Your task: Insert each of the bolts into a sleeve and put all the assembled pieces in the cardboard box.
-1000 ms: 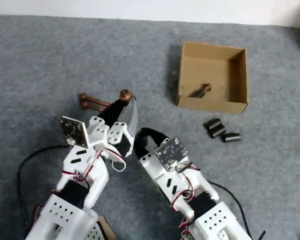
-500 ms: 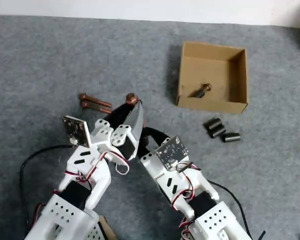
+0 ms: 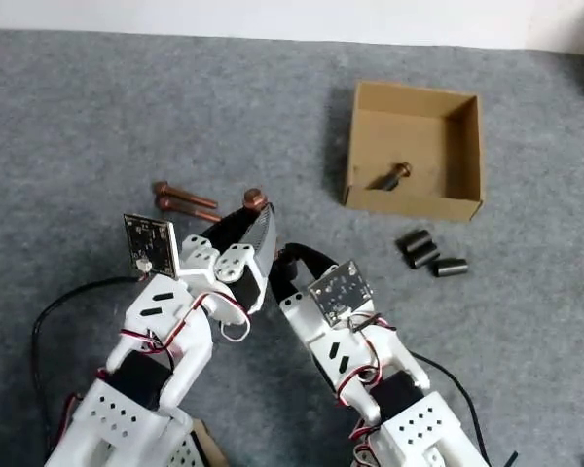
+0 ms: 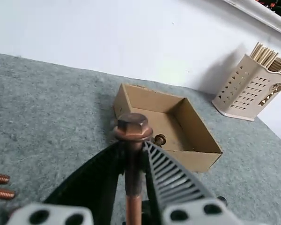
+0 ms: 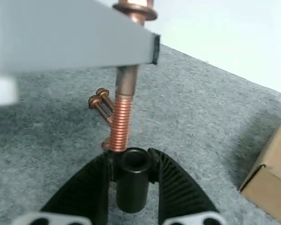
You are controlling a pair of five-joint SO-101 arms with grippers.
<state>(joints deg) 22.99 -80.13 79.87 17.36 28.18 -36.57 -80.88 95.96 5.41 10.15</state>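
My left gripper (image 3: 254,222) is shut on a copper bolt (image 3: 255,200), which stands head up between its fingers (image 4: 132,140). My right gripper (image 3: 288,261) is shut on a black sleeve (image 5: 132,183) with its open end up. The bolt's threaded end (image 5: 119,133) hangs at the rim of the sleeve's mouth, a little to one side. Two more bolts (image 3: 185,202) lie on the carpet to the left. The cardboard box (image 3: 414,204) stands at the back right and holds one assembled piece (image 3: 392,177).
Three loose black sleeves (image 3: 426,253) lie on the carpet just in front of the box. A perforated beige holder with sticks (image 4: 250,86) stands beyond the box by the wall. Grey carpet (image 3: 127,107) covers the table.
My left gripper has carried the bolt slightly to the right and nearer. My right gripper has shifted slightly to the right.
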